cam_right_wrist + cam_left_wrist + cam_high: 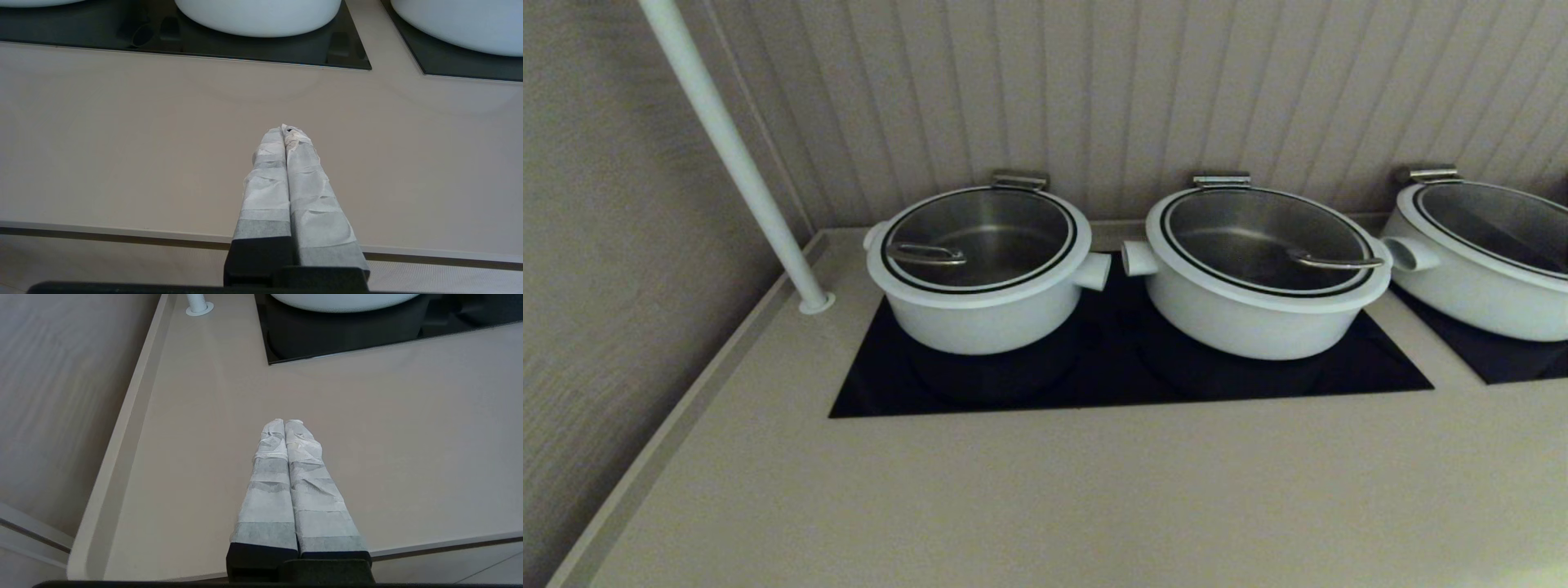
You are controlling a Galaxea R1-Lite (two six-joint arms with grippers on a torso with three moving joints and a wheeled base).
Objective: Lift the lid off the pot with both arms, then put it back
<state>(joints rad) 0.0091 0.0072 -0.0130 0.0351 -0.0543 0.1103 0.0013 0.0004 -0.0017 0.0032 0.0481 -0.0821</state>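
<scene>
Lid (978, 238) and pot (984, 282) sat together at centre left of the head view, the glass lid seated flat on the white pot with its curved steel loop handle (926, 255) lying toward the left side of the glass. That pot stood on the left part of a black cooktop panel (1111, 376) set into the beige surface (1045, 498). Just to its right on the same panel stood a wider white pot (1262, 282) under its own glass lid, the two pots' stub handles facing each other with a small gap between them. A third white pot (1482, 257) showed at the right edge of the frame on a separate black panel. A white pole (737, 159) ran diagonally from the upper left of the frame down to a round foot on the surface, near the pot's left side. Neither arm appeared in the head view. In the left wrist view the left gripper (284, 422) hovered over bare surface near its front edge, its tape-wrapped jaws pressed together with nothing between them, well apart from the pot at the top of that frame. In the right wrist view the right gripper (284, 130) likewise hung above the surface near the front edge, jaws closed against each other and empty, with the cooktop panel well beyond the fingertips.
</scene>
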